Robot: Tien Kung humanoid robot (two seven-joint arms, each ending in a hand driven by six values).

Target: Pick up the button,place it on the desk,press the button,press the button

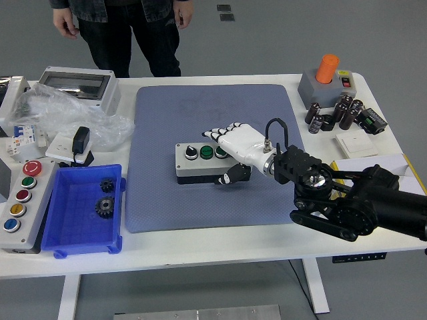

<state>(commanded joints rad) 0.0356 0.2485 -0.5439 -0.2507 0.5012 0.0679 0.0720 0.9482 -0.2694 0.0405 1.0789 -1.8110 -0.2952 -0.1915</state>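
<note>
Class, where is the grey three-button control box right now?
In the head view, the grey three-button control box lies near the middle of the blue-grey mat, with the right hand over its right end.

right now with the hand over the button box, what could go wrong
1. The right hand covers the right end of the button box, so a press might land on the wrong button; the black and green ones sit close together.
2. The box lies loose on the blue mat; an off-centre push could slide or tip it.
</note>
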